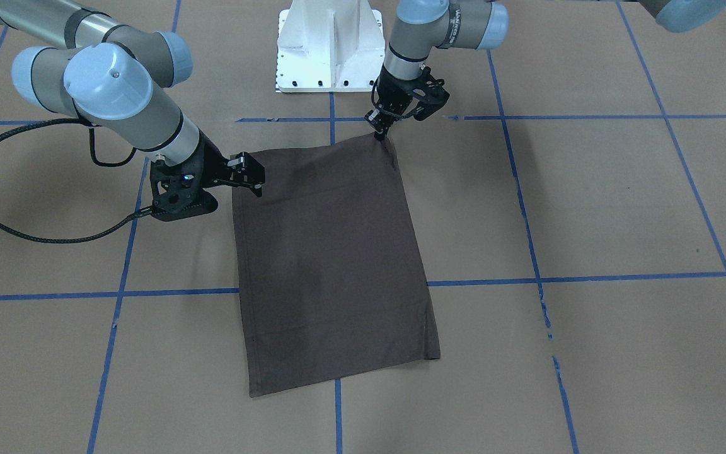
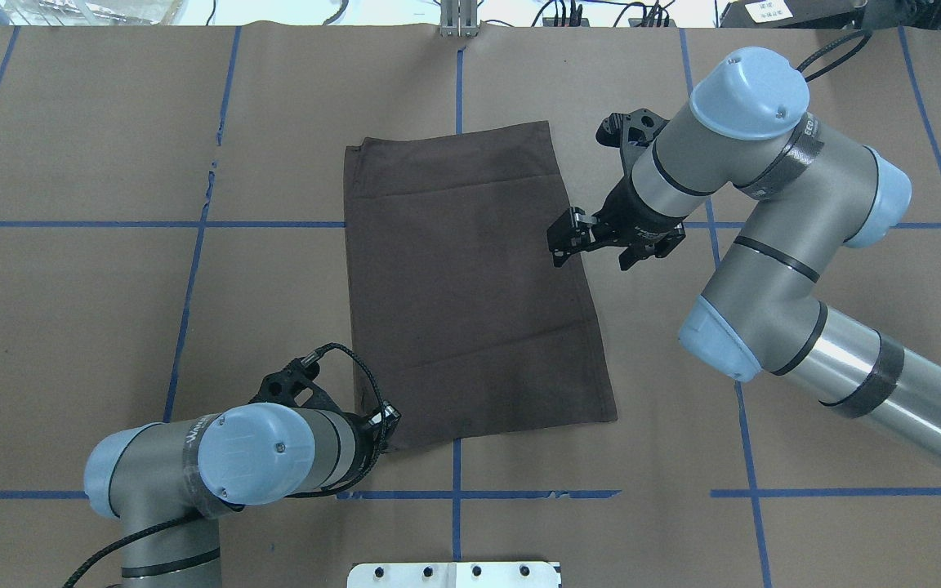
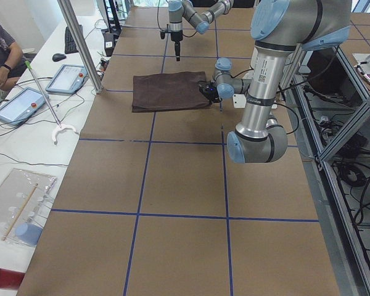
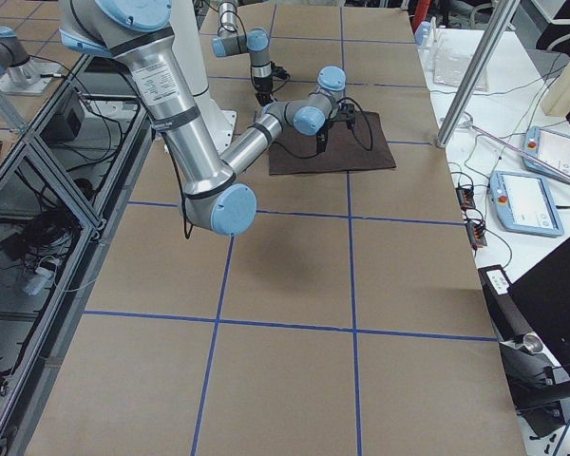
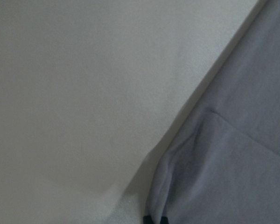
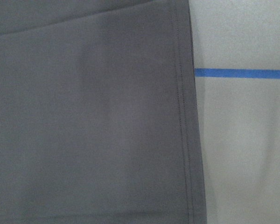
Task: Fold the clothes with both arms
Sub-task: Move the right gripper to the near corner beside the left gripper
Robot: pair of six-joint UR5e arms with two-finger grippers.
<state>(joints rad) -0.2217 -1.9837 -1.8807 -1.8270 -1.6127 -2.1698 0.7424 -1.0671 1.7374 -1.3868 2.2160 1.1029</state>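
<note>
The dark brown cloth lies as a flat rectangle in the middle of the table (image 2: pixel 70 327). It also shows in the overhead view (image 2: pixel 470 278). My left gripper (image 1: pixel 378 131) is shut on the cloth's corner nearest the robot base, and that corner is puckered. In the left wrist view the fingertips (image 5: pixel 155 219) meet on the cloth (image 5: pixel 233 163). My right gripper (image 2: pixel 559 245) is open and empty just above the cloth's long edge on my right. The right wrist view shows the stitched hem (image 6: pixel 182 116) and the table top beside it.
The white pedestal base (image 1: pixel 328 50) stands just behind the cloth. Blue tape lines (image 1: pixel 590 277) cross the brown paper table top. A side bench with tablets (image 3: pixel 24 102) and a metal pole (image 3: pixel 80 43) runs along the far edge, where a person sits.
</note>
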